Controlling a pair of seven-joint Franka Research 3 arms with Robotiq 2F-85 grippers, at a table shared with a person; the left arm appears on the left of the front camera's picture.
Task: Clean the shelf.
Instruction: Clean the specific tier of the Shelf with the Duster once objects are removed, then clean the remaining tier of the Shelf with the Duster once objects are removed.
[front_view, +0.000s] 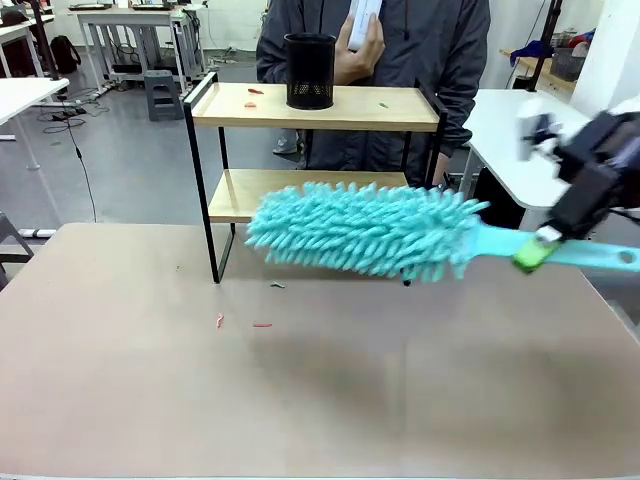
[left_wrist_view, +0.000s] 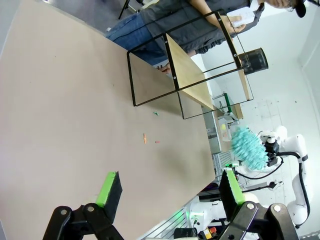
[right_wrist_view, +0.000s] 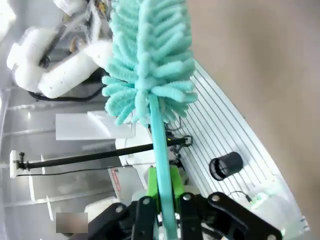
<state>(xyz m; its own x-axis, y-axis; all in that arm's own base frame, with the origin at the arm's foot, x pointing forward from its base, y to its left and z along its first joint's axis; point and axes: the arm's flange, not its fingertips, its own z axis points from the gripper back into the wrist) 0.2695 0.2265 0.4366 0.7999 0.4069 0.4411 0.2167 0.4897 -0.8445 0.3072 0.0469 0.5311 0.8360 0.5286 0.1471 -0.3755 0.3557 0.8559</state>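
Shelf (front_view: 410, 112): topped by a black cup (front_view: 309, 70).
Right gripper (front_view: 535, 250): clamped on the duster (front_view: 365, 230) handle.
Left gripper (left_wrist_view: 169, 186): spread wide over the table (left_wrist_view: 60, 125).

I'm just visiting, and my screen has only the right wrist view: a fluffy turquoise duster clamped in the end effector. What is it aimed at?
Observer: In the front view, the fluffy turquoise duster is held in the air before the lower board of a small two-tier wooden shelf with a black metal frame.
Visitor: Anything on that shelf?
Observer: A black mesh cylindrical cup stands on its top board.
Visitor: And the other arm?
Observer: The left end effector hangs open and empty over the beige table.
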